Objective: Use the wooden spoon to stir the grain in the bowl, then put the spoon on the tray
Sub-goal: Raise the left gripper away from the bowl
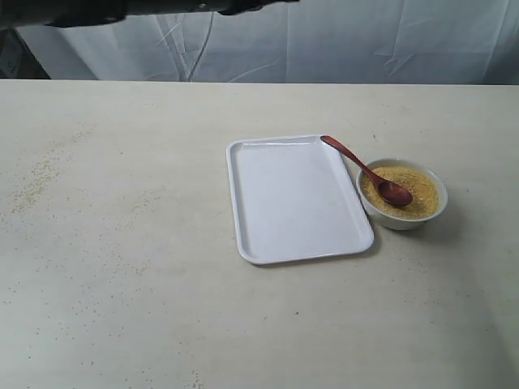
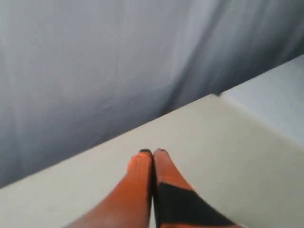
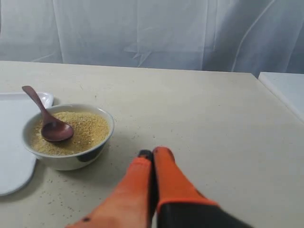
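The small white bowl [image 1: 403, 217] [image 3: 66, 159] sits just right of the white tray [image 1: 284, 194] [image 3: 12, 142]. Yellow grain [image 1: 422, 194] [image 3: 88, 128] fills it. The dark reddish wooden spoon [image 1: 365, 170] [image 3: 45, 118] rests with its oval end in the grain and its handle leaning over the bowl's rim toward the tray's far right corner. My right gripper [image 3: 153, 153] is shut and empty, well above the table, with the bowl ahead to its left. My left gripper [image 2: 153, 152] is shut and empty, facing bare table and curtain. Neither gripper shows in the exterior view.
Loose grains are scattered over the beige table [image 1: 122, 243], mostly on its left side. A white curtain [image 1: 340, 40] hangs behind the far edge. A dark arm part [image 1: 81, 12] crosses the top left of the exterior view.
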{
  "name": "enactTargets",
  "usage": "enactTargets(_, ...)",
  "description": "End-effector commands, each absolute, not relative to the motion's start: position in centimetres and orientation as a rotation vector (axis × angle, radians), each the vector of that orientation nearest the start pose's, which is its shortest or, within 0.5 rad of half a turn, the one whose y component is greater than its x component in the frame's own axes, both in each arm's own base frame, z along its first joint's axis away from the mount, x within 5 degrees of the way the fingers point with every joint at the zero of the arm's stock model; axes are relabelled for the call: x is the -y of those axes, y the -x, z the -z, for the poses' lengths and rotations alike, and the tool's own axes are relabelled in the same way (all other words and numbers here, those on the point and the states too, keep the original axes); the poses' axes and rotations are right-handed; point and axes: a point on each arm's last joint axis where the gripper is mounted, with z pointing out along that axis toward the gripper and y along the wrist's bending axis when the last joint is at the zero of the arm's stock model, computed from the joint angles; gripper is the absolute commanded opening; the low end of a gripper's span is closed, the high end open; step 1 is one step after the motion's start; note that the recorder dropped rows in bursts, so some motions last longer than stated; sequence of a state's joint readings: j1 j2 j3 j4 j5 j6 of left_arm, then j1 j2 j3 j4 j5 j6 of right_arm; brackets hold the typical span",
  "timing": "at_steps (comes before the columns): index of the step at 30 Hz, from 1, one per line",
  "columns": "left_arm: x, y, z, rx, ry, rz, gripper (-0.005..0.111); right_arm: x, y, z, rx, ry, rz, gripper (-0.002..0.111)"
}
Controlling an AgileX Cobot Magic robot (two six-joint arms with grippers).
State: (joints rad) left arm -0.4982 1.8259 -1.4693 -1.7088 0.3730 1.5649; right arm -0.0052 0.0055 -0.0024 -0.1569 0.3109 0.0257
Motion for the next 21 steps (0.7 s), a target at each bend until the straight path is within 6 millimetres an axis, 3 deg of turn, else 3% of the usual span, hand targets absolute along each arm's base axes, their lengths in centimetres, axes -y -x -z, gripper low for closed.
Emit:
enactTargets(1,19.7,-36.4,-31.7,-1.858,-0.801,1.088,0.000,0.5,-5.4,-18.6,-1.784,0.068,0.137,0.002)
enactTargets(5,15.0,-36.0,-29.1,-2.184,-0.982,0.992,0.000,0.5,-5.4,-18.6,-1.784,0.068,0.137,0.002)
enactTargets(7,13.4,-36.2,-27.9,-2.383,-0.948,0.819,0.000,0.5,-5.4,-18.6,-1.784,0.068,0.137,0.002)
enactTargets(9,12.5,-36.8,-27.4,-2.469,-0.759,0.593,0.000,0.5,-5.4,-18.6,-1.784,0.068,0.137,0.002)
enactTargets(12,13.1,-37.0,-28.5,-2.293,-0.460,0.479,0.000,0.5,-5.4,-18.6,-1.784,0.068,0.137,0.002)
enactTargets(15,15.5,-35.0,-29.8,-2.025,-0.297,0.468,0.000,0.5,-5.4,-18.6,-1.784,0.068,0.137,0.002)
enactTargets(17,16.6,-33.4,-30.1,-1.873,-0.099,0.355,0.000,0.5,-5.4,-18.6,-1.784,0.068,0.137,0.002)
enactTargets(19,17.8,-31.7,-29.3,-1.773,0.044,0.281,0.000,0.5,-5.4,-18.6,-1.784,0.068,0.137,0.002)
enactTargets(21,19.1,-30.7,-27.6,-1.737,0.150,0.406,0.000,0.5,-5.4,-18.6,-1.784,0.068,0.137,0.002)
